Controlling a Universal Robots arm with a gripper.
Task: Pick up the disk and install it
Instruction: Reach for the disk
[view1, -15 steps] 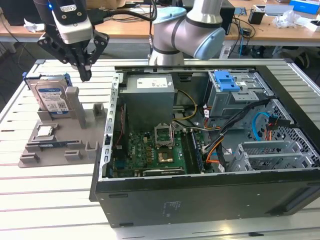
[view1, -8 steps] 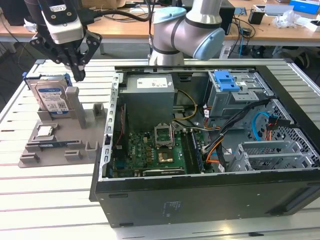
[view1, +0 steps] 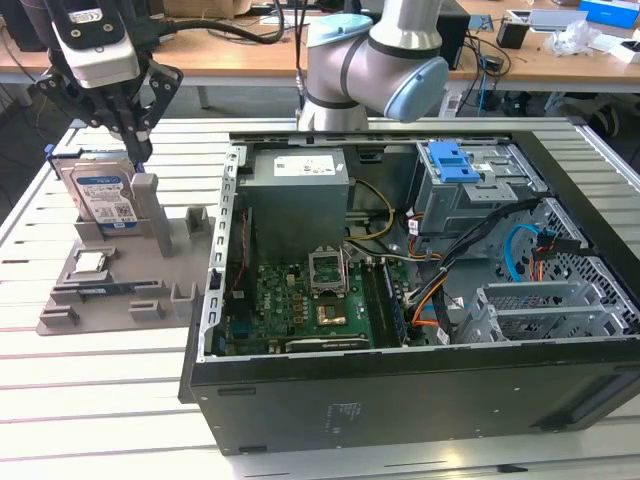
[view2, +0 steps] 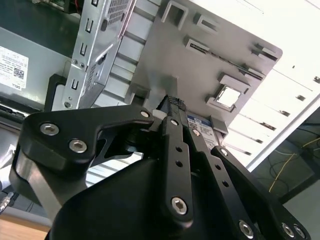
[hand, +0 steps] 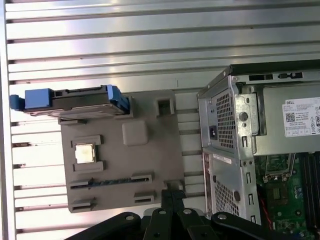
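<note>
At the exterior view's left, the disk is stood on edge in a slot of the gray fixture, its labelled face turned outward and its top edge run across the view. The gripper is held just above that edge's right end, fingers drawn together with nothing held. Open room is left overhead. A gray post is set just beside the disk. The computer case is placed rightward.

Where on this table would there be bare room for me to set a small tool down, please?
The widest bare patch is the slatted table in front of the grey fixture, at the exterior view's lower left, bordered by the computer case. Crowded: the fixture's end around the disk, under the gripper, and the cable-filled case interior.
</note>
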